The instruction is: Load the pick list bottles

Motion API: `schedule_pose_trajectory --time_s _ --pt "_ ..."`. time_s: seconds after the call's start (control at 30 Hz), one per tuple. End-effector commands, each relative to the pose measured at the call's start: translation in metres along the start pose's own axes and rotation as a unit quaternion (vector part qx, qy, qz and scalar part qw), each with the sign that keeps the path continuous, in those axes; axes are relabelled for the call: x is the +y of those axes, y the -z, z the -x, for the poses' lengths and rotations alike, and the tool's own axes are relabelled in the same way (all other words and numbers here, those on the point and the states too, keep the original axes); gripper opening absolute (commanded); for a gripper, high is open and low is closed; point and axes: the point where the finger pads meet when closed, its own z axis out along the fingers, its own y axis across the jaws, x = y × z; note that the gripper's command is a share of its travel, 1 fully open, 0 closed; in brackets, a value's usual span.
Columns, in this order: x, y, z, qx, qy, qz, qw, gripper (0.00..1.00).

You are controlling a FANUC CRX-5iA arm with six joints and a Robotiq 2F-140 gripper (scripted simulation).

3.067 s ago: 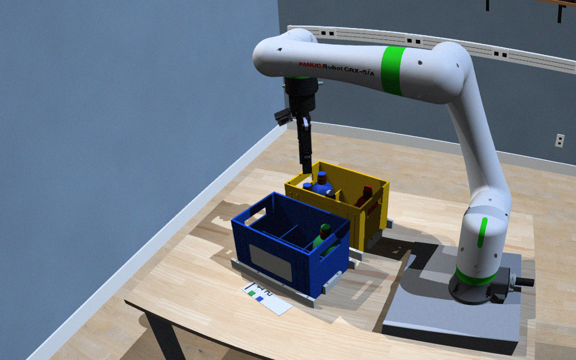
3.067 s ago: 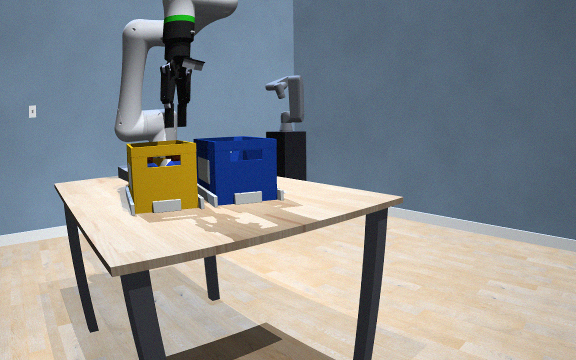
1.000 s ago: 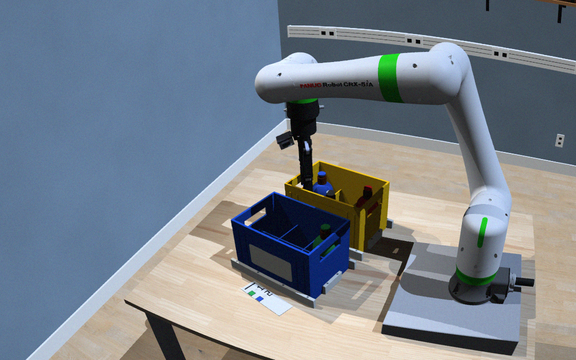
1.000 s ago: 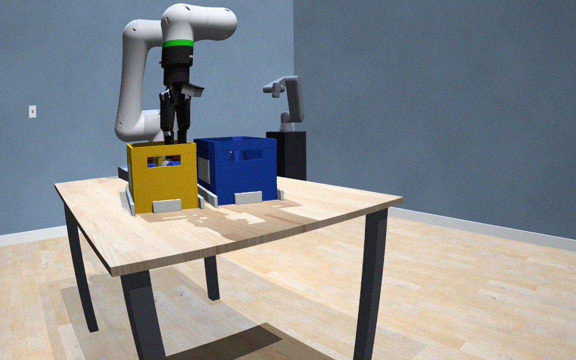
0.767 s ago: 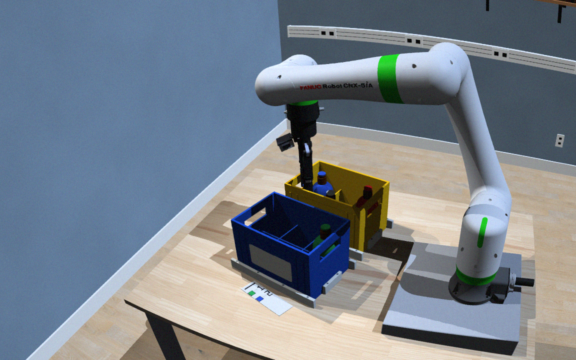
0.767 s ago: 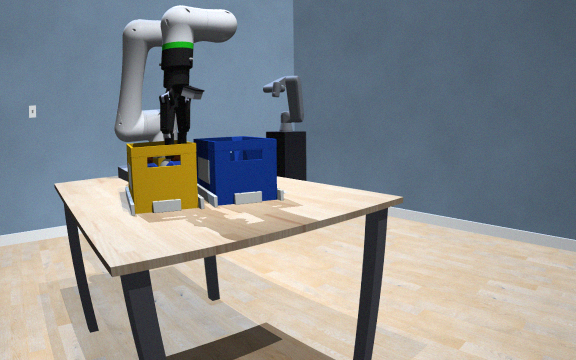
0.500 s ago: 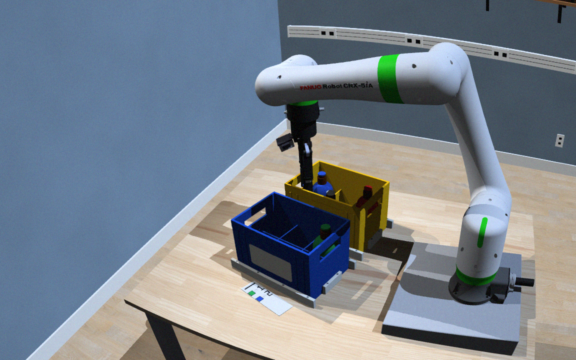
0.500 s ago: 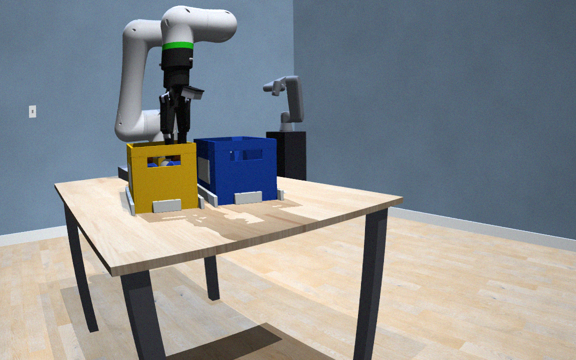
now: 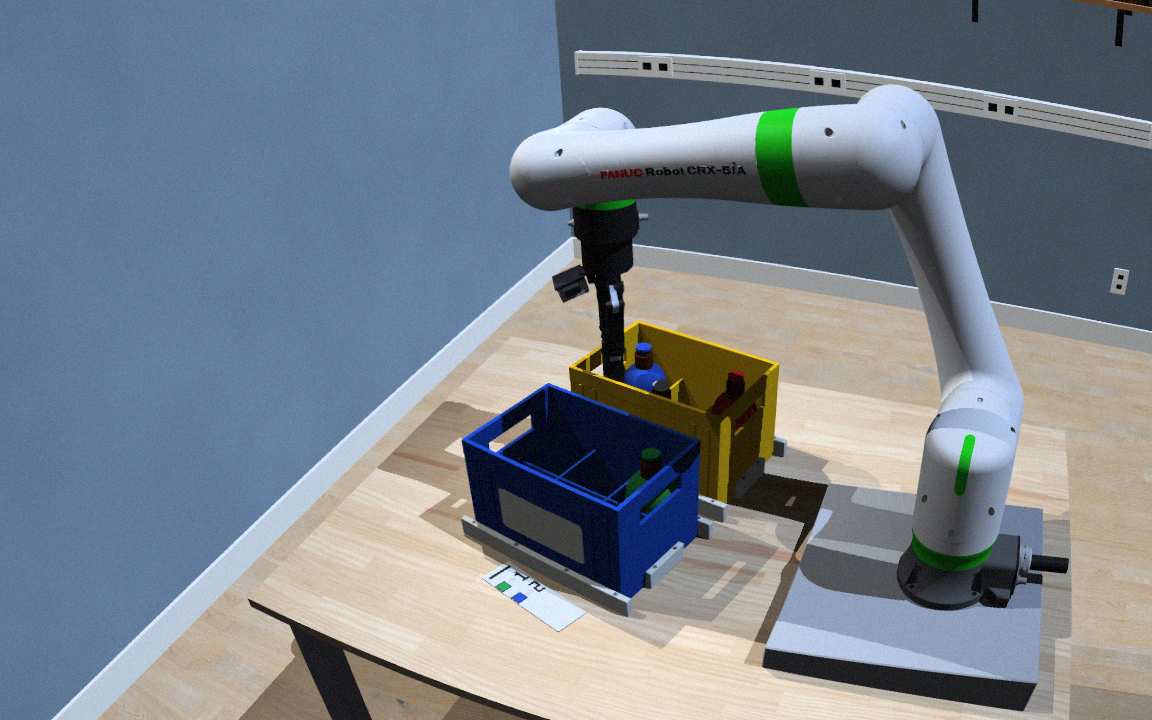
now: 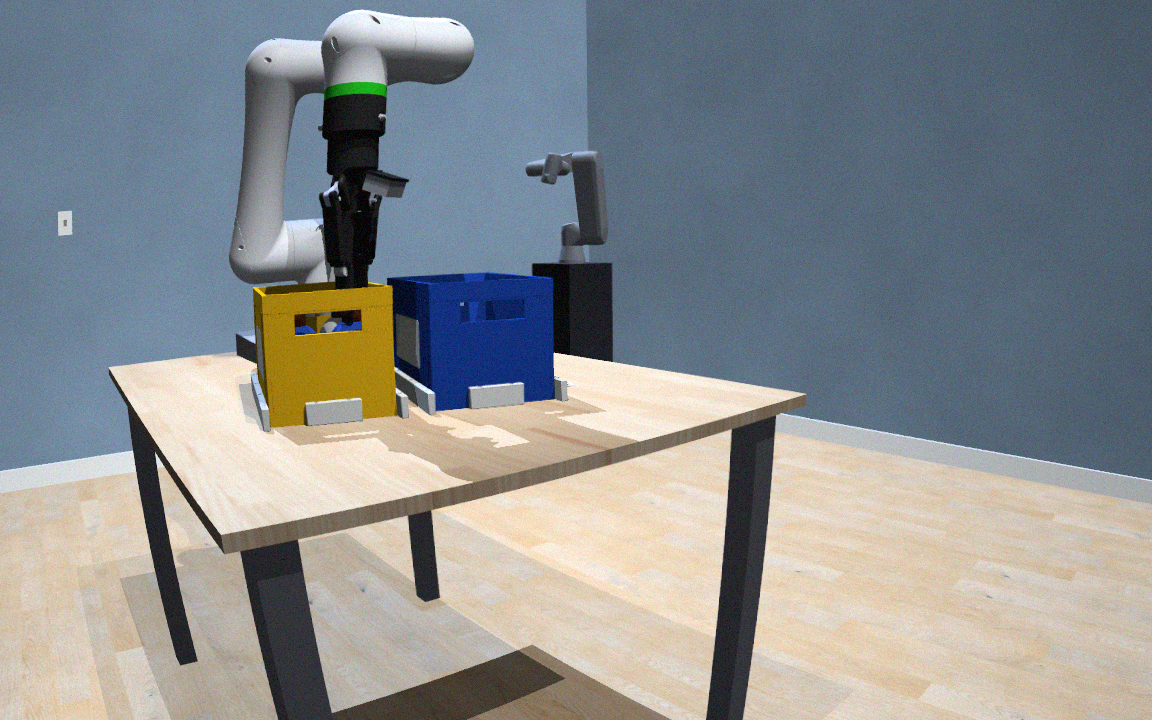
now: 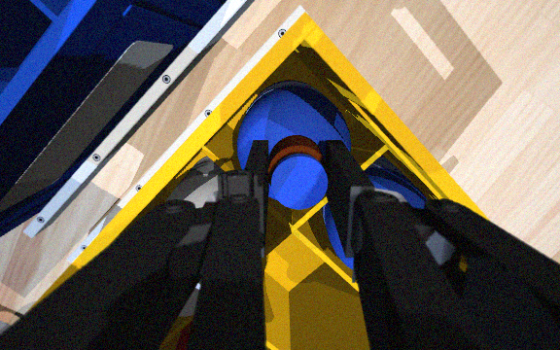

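Note:
My gripper reaches down into a corner cell of the yellow crate and is shut on the neck of a blue-label bottle with a blue cap and an orange collar. The bottle stands upright in its cell. In the top view my gripper hides this bottle. The blue crate stands beside the yellow one and holds a green-label bottle in its far right cell. The pick list lies in front of the blue crate and shows a green and a blue square.
A second blue bottle and a red bottle stand in the yellow crate. A pale bottle sits in the cell beside my left finger. Grey locating rails frame both crates. The robot base stands at the table's right.

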Motion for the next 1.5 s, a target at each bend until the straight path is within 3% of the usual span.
schedule_pose_trajectory --time_s 0.0,0.93,1.47 --pt "0.001 0.001 0.000 0.001 0.000 0.001 1.000 0.10" --pt "0.001 0.001 0.000 0.001 0.000 0.001 1.000 0.10" --pt "0.000 0.025 0.000 0.001 0.000 0.001 1.000 0.10"
